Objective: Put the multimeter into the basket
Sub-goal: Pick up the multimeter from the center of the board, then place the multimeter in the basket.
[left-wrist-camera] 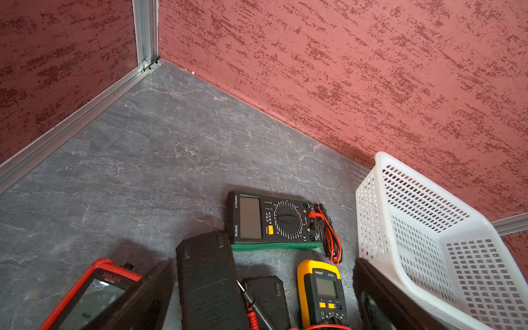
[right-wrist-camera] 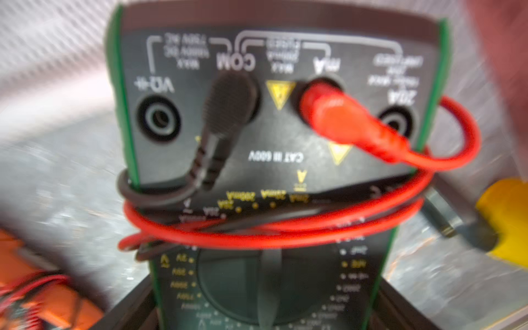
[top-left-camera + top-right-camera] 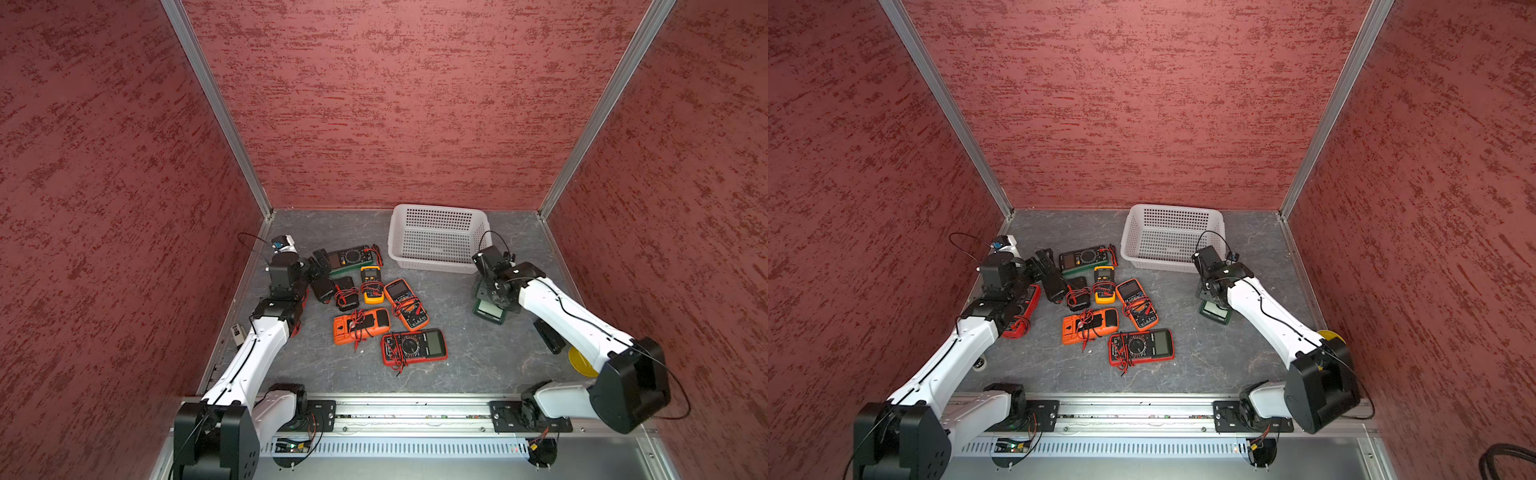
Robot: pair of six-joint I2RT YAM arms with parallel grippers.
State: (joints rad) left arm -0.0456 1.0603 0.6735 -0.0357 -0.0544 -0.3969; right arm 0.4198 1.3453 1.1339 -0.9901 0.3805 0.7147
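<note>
Green-edged multimeter [image 2: 271, 160], black face, red and black leads plugged in and wound round its body, is clasped edge to edge by the right tool [image 2: 265, 310], just off the basket's near corner. The white perforated basket [image 3: 436, 249] stands upright near the tabletop's [image 3: 457, 365] back wall.
</note>
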